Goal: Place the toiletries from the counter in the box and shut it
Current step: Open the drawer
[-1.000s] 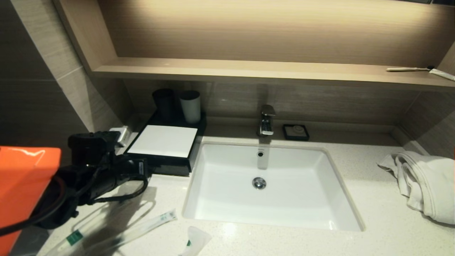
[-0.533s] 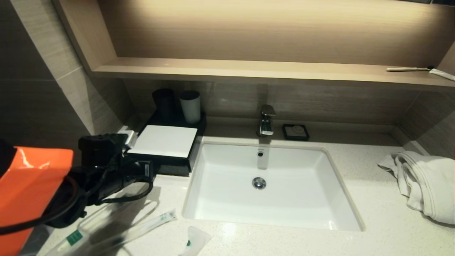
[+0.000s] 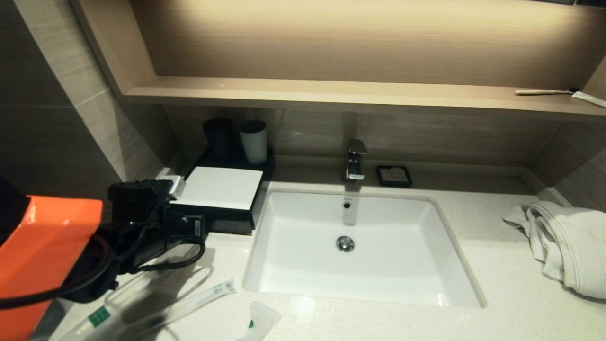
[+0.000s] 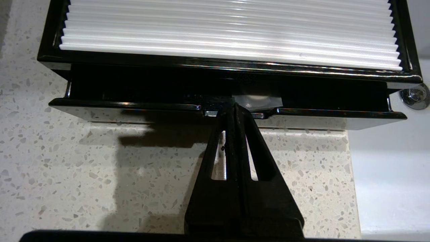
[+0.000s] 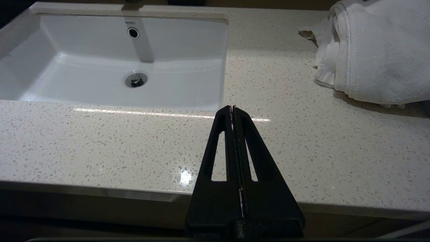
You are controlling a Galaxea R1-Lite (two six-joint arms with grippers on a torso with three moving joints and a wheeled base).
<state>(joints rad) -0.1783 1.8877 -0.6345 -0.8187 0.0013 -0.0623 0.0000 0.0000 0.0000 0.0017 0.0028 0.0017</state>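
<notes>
Two packets [image 3: 156,303], one sachet [image 3: 259,321], one box [image 3: 222,189]

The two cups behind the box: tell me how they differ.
The dark cup is black and blends into the shadowed wall; the white cup is pale. The dark cup stands left of the white cup. Both stand upright, side by side, behind the box.

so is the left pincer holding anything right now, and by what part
Nothing is held. The left pincer is shut, its tips at the middle notch of the box's drawer front, which stands slightly open. They do not pinch the lip.
</notes>
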